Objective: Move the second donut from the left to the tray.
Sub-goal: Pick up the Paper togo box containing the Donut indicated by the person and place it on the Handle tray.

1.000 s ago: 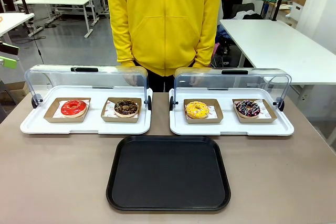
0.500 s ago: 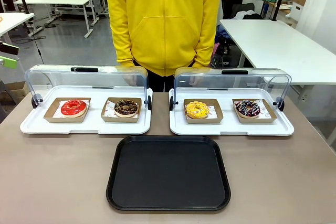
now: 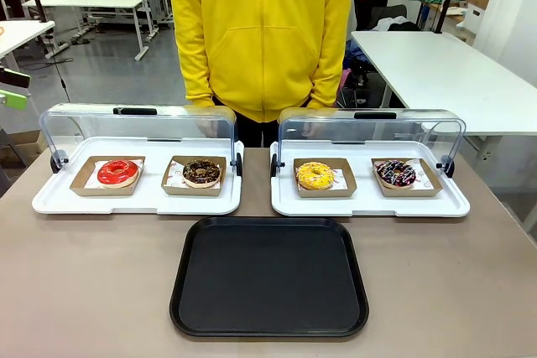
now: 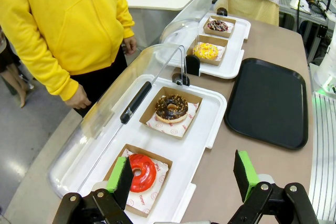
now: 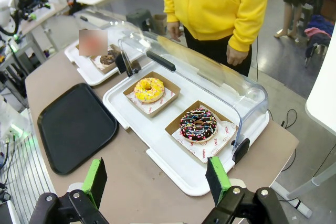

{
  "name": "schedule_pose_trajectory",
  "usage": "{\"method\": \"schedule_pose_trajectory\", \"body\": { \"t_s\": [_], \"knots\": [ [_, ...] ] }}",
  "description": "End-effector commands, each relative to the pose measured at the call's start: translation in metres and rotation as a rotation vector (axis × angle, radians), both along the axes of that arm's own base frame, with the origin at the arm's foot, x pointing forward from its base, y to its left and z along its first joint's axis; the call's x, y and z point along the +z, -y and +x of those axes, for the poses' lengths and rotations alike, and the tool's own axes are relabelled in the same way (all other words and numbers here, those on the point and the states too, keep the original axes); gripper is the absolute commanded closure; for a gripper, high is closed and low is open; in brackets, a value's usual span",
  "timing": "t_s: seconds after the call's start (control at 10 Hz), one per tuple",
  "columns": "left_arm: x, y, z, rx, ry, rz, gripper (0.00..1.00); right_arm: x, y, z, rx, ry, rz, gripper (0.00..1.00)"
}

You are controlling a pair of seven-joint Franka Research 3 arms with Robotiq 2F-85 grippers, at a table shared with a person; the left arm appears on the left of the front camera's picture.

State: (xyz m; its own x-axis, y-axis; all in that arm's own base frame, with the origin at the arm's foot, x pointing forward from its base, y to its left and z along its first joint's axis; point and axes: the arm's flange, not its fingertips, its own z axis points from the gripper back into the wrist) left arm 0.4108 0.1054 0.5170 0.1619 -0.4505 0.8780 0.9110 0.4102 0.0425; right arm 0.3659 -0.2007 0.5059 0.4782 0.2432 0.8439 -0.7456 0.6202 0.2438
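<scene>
The chocolate donut with sprinkles (image 3: 201, 172) sat in its cardboard box on the right white display tray (image 3: 151, 200), just behind the bare black tray (image 3: 268, 278). The left gripper (image 4: 182, 176) and right gripper (image 5: 156, 179) hung wide open, holding nothing; the move appeared not yet begun.

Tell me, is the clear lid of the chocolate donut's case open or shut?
Open: the clear lid is swung back behind the chocolate donut, leaving it uncovered.
</scene>
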Motion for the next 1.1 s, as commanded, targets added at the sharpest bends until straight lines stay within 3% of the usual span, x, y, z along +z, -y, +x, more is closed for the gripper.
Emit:
{"method": "schedule_pose_trajectory", "body": {
  "t_s": [0.0, 1.0],
  "knots": [
    [0.0021, 0.0014, 0.0028, -0.002, 0.009, -0.018, 0.00, 0.0024, 0.0014, 0.0032, 0.007, 0.036, 0.011, 0.00],
    [0.0021, 0.0014, 0.0028, -0.002, 0.009, -0.018, 0.00, 0.0024, 0.0014, 0.0032, 0.007, 0.036, 0.011, 0.00]
  ]
}}
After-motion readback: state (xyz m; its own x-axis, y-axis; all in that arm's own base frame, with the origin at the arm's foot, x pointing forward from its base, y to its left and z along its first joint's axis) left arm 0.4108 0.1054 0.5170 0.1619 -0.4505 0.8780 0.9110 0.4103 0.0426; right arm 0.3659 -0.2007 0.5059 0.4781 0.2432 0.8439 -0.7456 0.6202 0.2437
